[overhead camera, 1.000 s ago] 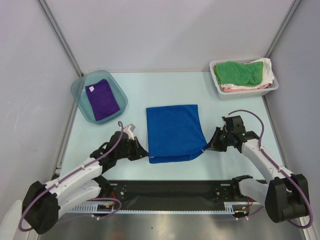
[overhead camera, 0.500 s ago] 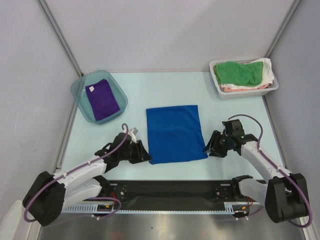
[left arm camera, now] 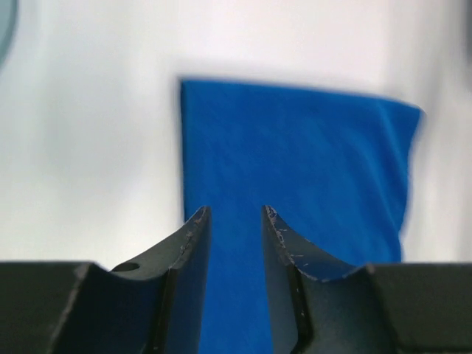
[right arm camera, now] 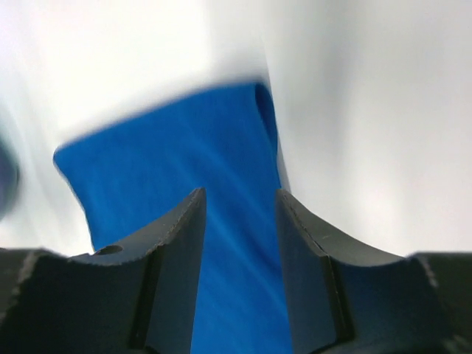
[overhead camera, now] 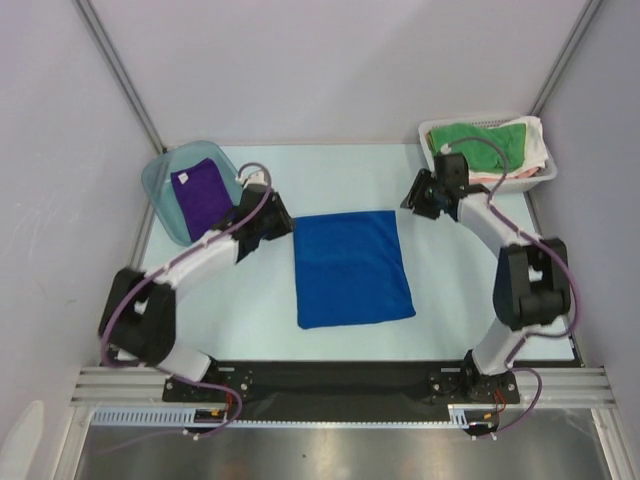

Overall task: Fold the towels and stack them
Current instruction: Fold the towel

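Blue towel (overhead camera: 352,268) folded, lying flat; L gripper (left arm camera: 234,210) + R gripper (right arm camera: 240,192) near far corners, both w/ jaws apart, nothing held

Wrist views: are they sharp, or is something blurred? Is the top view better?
Left wrist view: the left gripper's fingers are sharp, the blue towel behind them is soft at its edges. Right wrist view: the towel is strongly smeared, most at its left side. Top external view: sharp except for both arms, which are blurred by motion, and evenly lit.

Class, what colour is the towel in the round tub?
The towel is dark purple; top view shows it best.
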You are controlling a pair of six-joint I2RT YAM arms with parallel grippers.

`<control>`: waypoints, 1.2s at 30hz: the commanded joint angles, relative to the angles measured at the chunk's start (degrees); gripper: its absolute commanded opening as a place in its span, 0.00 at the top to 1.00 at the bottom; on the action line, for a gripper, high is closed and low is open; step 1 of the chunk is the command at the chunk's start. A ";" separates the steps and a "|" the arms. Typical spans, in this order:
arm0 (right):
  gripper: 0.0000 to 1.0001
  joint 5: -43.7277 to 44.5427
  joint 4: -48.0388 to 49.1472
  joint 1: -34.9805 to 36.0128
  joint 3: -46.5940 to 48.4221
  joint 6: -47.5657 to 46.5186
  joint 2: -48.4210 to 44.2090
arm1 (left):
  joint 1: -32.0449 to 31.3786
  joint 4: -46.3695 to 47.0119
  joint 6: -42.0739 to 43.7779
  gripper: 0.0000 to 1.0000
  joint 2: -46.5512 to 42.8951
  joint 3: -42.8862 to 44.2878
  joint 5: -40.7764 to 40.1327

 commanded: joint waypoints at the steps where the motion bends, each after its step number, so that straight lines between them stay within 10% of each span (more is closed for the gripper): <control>1: 0.53 2.90 3.66 -0.20 8.33 -2.25 9.12 | 3.62 -0.71 4.46 0.62 10.79 8.20 -3.87; 13: 0.55 1.40 1.46 0.42 22.32 -5.15 26.89 | 5.91 -3.26 6.92 0.63 31.19 24.65 2.73; 36: 0.55 3.77 1.72 2.97 18.99 -8.40 25.58 | 6.18 -7.04 8.50 0.63 38.49 30.19 3.70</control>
